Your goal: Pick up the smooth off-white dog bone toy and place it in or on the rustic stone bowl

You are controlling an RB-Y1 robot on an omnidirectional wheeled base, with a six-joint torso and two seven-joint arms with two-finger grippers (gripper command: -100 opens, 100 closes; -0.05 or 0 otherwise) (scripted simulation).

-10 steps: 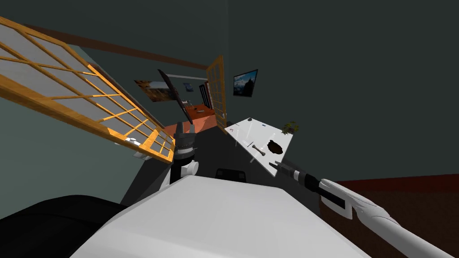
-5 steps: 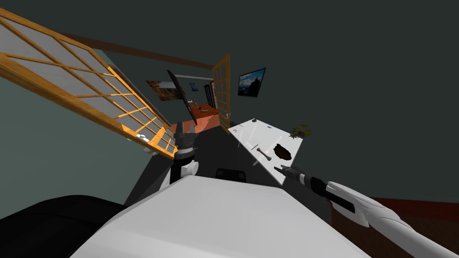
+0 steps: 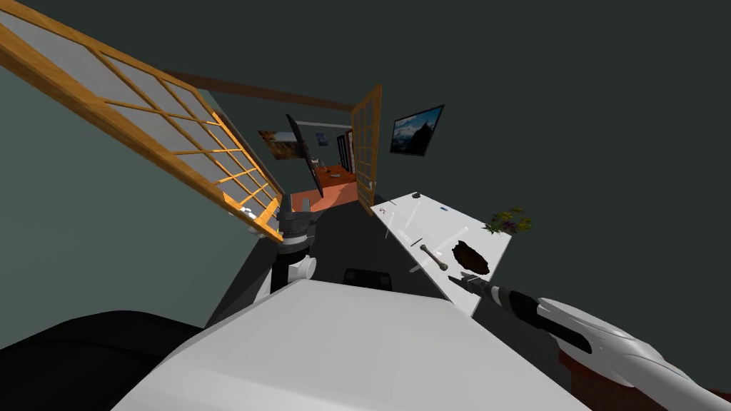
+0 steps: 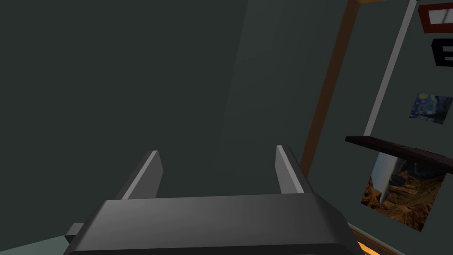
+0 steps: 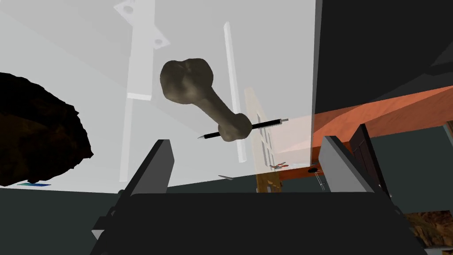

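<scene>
A grey-brown dog bone toy [image 5: 203, 99] lies on a white tabletop [image 5: 274, 53], also seen small in the head view as the bone [image 3: 433, 257]. Beside it sits a dark, rough-edged bowl [image 5: 35, 133], the bowl [image 3: 470, 257] near the table's near corner. My right gripper [image 5: 245, 155] is open, its fingers [image 5: 161, 161] just short of the bone with nothing between them; in the head view this gripper [image 3: 459, 280] hovers at the table's edge. My left gripper [image 4: 216, 166] is open and empty, raised at my left [image 3: 294, 214].
A black pen [image 5: 261, 125] lies under the bone's end, with pale flat strips [image 5: 132, 75] on the tabletop. A small plant [image 3: 508, 221] stands at the table's right corner. A wooden lattice door [image 3: 364, 153] and orange floor [image 3: 325, 196] lie beyond.
The whole head view has shifted: I have turned, so the table, bone and bowl sit lower and further right. My right gripper stays at the table's edge near the bowl.
</scene>
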